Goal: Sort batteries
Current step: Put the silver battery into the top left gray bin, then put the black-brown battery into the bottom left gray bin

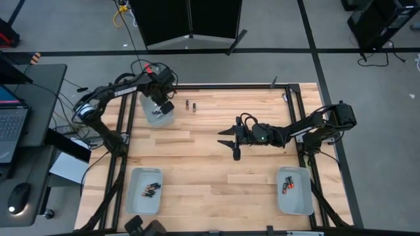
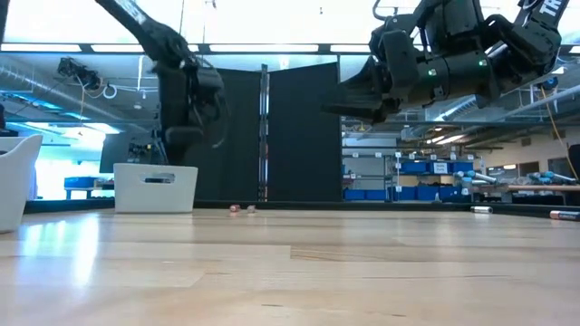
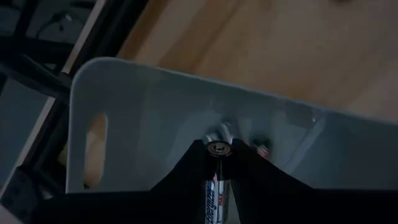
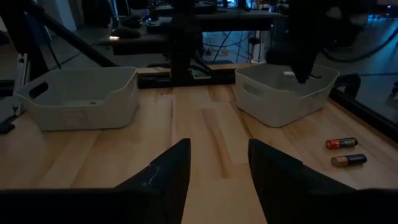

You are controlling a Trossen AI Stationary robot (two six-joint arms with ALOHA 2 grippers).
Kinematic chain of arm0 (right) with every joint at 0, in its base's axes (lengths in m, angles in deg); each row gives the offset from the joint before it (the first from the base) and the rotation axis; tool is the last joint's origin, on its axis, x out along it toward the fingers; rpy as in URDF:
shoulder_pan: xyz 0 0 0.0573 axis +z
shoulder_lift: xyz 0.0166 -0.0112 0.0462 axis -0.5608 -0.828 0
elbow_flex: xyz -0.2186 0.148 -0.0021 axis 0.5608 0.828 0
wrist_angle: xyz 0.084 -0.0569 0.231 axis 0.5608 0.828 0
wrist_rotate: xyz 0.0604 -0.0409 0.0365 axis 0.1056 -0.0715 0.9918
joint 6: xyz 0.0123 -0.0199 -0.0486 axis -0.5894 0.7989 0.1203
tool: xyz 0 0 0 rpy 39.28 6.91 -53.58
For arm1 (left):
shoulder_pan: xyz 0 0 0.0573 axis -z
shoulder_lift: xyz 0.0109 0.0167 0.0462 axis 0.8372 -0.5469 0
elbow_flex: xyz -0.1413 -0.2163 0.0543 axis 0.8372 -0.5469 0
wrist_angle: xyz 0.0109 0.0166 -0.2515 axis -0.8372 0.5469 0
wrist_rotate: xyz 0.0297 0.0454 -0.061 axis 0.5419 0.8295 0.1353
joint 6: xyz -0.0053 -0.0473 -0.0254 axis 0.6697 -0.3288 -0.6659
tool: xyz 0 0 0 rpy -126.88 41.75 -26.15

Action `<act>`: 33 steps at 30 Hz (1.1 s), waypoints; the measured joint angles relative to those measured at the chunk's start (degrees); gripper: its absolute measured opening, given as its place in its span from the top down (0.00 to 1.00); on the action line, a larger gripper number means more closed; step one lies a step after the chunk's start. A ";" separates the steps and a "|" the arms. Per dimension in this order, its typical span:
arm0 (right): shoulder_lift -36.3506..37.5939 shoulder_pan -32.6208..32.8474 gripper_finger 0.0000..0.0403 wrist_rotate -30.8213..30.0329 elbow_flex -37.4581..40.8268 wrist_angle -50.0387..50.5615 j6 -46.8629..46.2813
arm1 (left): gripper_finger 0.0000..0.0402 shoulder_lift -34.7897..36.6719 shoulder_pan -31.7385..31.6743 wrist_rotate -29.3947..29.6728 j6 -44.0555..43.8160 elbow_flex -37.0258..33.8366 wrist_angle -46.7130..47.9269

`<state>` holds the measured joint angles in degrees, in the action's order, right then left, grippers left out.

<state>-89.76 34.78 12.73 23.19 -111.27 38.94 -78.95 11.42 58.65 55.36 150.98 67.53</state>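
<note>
A pale wood bench (image 1: 216,151) fills the middle of the high view, ringed by a dark frame on grey floor. A desk with a laptop (image 1: 12,124) sits at the left edge, and dark panels (image 1: 190,19) stand beyond the bench's top edge. In the low view, blue bins and shelving (image 2: 417,177) show in the room behind.

Three grey trays rest on the bench: one upper left (image 1: 158,113), one lower left (image 1: 146,190) with several batteries (image 1: 151,190) inside, one lower right (image 1: 294,190) with a couple (image 1: 287,186).

Two loose batteries (image 1: 190,105) lie just right of the upper-left tray.

The left arm bends in from the left; its claw (image 1: 164,105) hangs over the upper-left tray, clamped on a single cell (image 3: 217,186) that points down into it.

The right arm stretches leftward from the right edge; its claw (image 1: 235,134) hovers above the bench's centre, fingers (image 4: 165,171) apart and holding nothing.
</note>
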 joint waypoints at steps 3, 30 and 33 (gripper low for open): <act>0.00 0.00 0.58 0.00 0.00 0.50 0.79 | 0.87 -3.07 -1.90 0.02 -0.04 0.00 -0.38; 1.26 -1.01 0.55 0.00 0.00 5.16 -2.83 | 0.64 8.43 0.72 -6.13 -2.41 -2.75 -9.12; 3.68 -1.75 0.55 -0.13 0.00 10.43 -5.21 | 0.64 13.77 3.22 -9.68 -5.15 -7.02 -16.25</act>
<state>-86.08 33.03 12.61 23.19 -100.84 33.73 -65.18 14.64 48.96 50.22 143.96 51.27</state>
